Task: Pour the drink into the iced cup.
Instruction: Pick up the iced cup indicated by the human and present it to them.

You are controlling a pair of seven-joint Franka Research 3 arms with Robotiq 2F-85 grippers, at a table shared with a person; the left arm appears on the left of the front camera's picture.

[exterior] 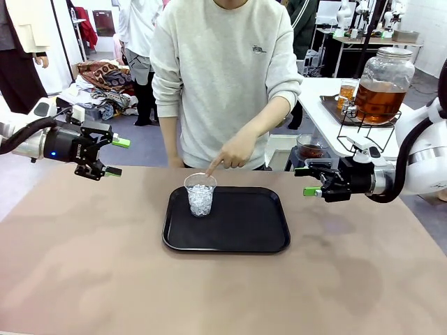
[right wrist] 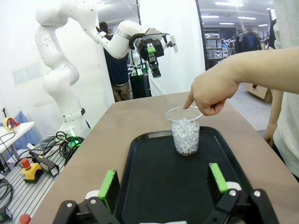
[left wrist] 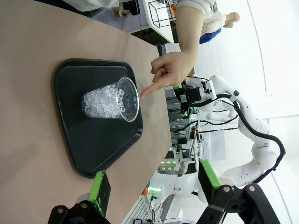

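A brown, faintly mottled table (exterior: 84, 272) spans the front view. One black rectangular tray (exterior: 244, 227) with rounded corners lies flat on it, a little toward twelve o'clock from the table's middle, its long side running across. A clear cup of ice (exterior: 200, 197) stands upright near the tray's ten o'clock corner.

A white side table (exterior: 323, 124) stands on grey floor (exterior: 143, 146), to the right of the heaped clothes (exterior: 105, 87).

One iced cup (exterior: 200, 195), one tray (exterior: 251, 223), one pointing hand (exterior: 234, 152), two claws (exterior: 117, 157) (exterior: 306, 181).
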